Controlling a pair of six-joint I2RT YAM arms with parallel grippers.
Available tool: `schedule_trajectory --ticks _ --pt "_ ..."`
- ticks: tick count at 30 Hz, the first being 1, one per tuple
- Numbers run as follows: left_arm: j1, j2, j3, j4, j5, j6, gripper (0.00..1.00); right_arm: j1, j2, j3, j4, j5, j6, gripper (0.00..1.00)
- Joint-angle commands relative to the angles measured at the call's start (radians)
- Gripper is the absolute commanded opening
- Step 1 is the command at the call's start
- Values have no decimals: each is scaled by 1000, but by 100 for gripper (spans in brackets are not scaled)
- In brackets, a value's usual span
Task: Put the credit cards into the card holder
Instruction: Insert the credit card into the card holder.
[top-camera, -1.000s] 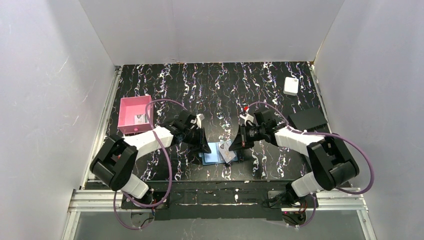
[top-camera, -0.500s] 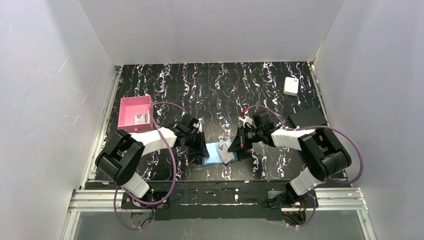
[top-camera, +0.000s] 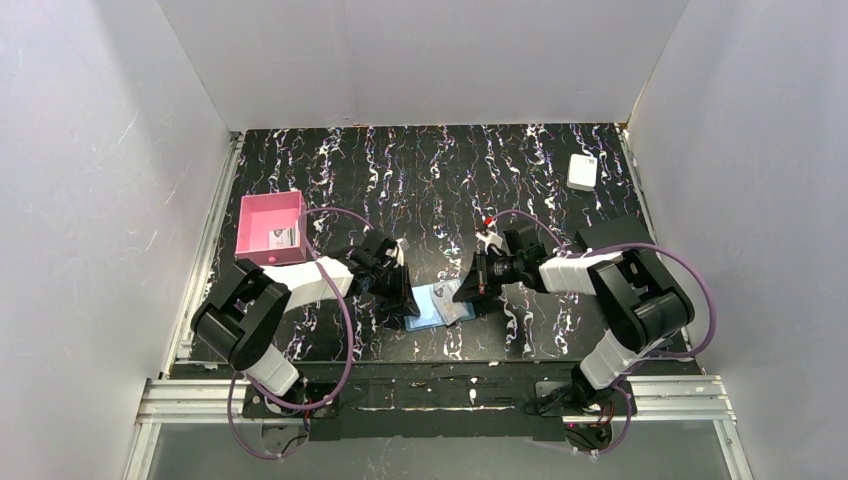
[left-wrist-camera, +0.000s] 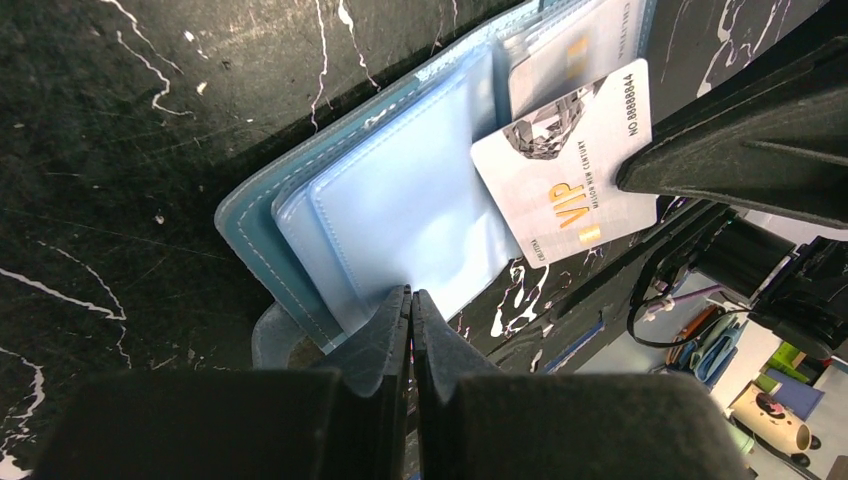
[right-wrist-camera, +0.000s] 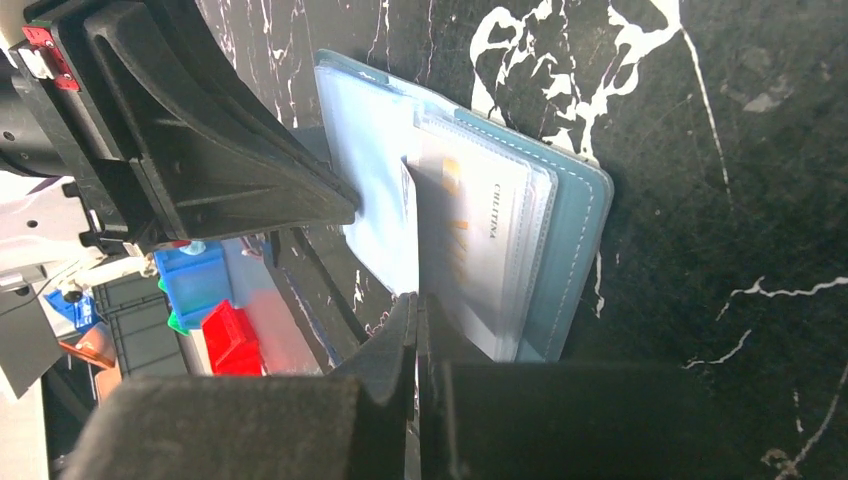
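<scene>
While left gripper pinches card holder near edge | right gripper pinches credit card (1, askew over holder); table stretches beyond

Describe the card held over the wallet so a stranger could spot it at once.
On the black marbled table, near the middle of its front edge, lies an open teal card holder. The VIP card is held over its clear sleeves: bare white, with gold lettering and a grey diamond, unlike the sleeved card beside it.
</scene>
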Motion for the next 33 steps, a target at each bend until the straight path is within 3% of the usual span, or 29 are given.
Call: schedule_trajectory --ticks 1,17,33 --pt "-9 10 -43 -37 -44 16 0 9 36 -17 107 -3 22 1" --pt "-11 1 -63 -38 -57 25 0 39 89 -73 389 17 100 1" --pt "-11 -16 -62 -36 -52 20 0 68 116 -193 707 79 304 1"
